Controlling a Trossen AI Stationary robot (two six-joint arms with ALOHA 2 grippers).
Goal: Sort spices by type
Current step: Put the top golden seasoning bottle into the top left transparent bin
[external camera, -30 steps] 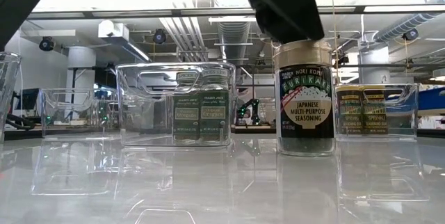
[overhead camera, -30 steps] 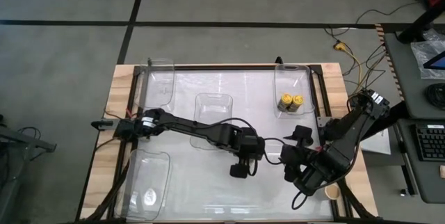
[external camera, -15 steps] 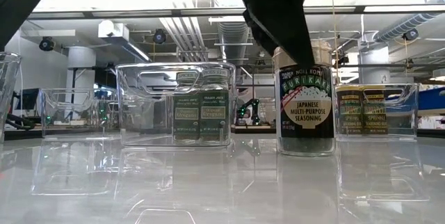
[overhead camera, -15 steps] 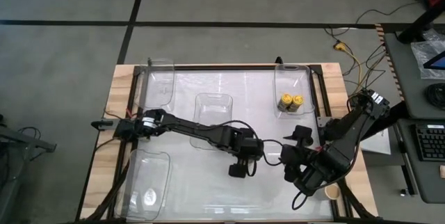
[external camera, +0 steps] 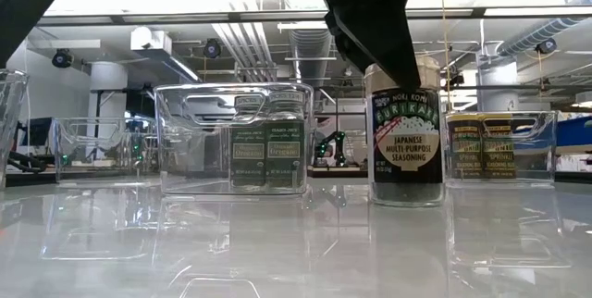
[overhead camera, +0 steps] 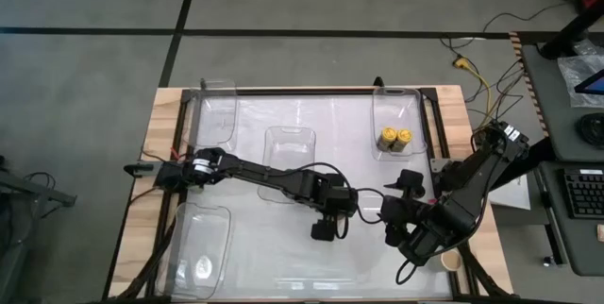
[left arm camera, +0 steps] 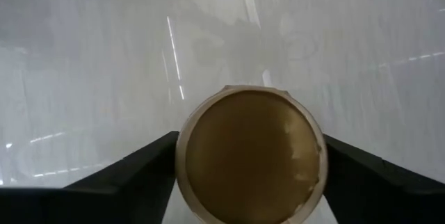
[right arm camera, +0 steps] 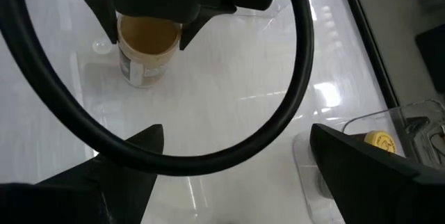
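Under the left pincer (overhead camera: pixel 324 231), jar (external camera: pixel 407 145) lid half hidden.

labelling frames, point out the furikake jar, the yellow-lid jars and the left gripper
furikake jar (external camera: pixel 406 145), low view, on its label
yellow-lid jars (overhead camera: pixel 395 138), high view, on their lids
left gripper (left arm camera: pixel 249 165), left wrist view, between its fingertips

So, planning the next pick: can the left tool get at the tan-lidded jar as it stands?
Probably yes: the left tool is right above the tan-lidded jar, a finger on each side, nothing between.
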